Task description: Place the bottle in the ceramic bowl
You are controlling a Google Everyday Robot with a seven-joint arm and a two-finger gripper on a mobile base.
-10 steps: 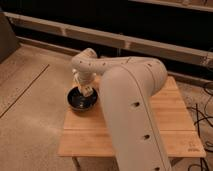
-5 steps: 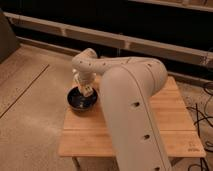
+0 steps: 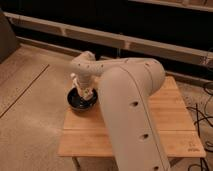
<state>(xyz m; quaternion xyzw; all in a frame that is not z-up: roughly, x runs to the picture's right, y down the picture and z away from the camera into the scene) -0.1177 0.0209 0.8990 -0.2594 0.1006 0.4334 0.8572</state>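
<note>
Gripper (image 3: 87, 93) sits clenched directly over the ceramic bowl (image 3: 76, 102) at the wooden table's (image 3: 170, 125) left corner, apparently grasping the bottle (image 3: 89, 92) down inside the rim; placement step, next likely needs release and straight lift.

dark glossy ceramic bowl (image 3: 80, 102), table's left corner
</note>
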